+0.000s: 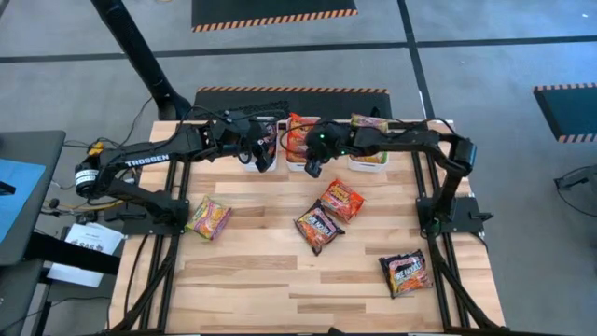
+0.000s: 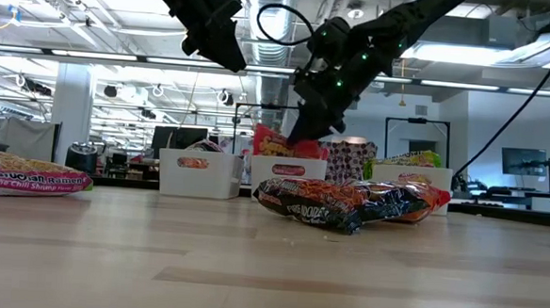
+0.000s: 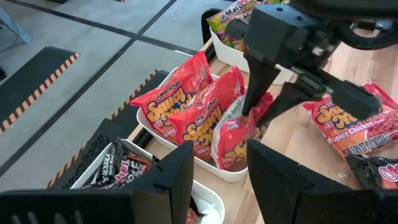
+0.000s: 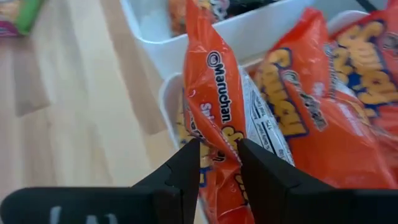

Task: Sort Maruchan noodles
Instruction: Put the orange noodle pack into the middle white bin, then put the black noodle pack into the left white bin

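While pinched edge-on between the right gripper (image 4: 217, 163) jaws, red-orange packet (image 4: 214, 106) hanging over the middle white bin (image 3: 231, 169). Left gripper (image 3: 217, 163) jaws parted, holding nothing, above the neighbouring bin (image 3: 208, 198).

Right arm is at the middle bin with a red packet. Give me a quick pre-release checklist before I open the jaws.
1. Grip: right gripper shut on the red packet: ok.
2. Packet over the middle bin, lower end inside its rim: ok.
3. Colour match: red packets already stand in that bin: ok.
4. Room for it to drop flat: cannot tell.
5. Left gripper, empty, hovers near the bins, close to the right arm: not ok.
6. Four packets on the table remain unsorted: not ok.
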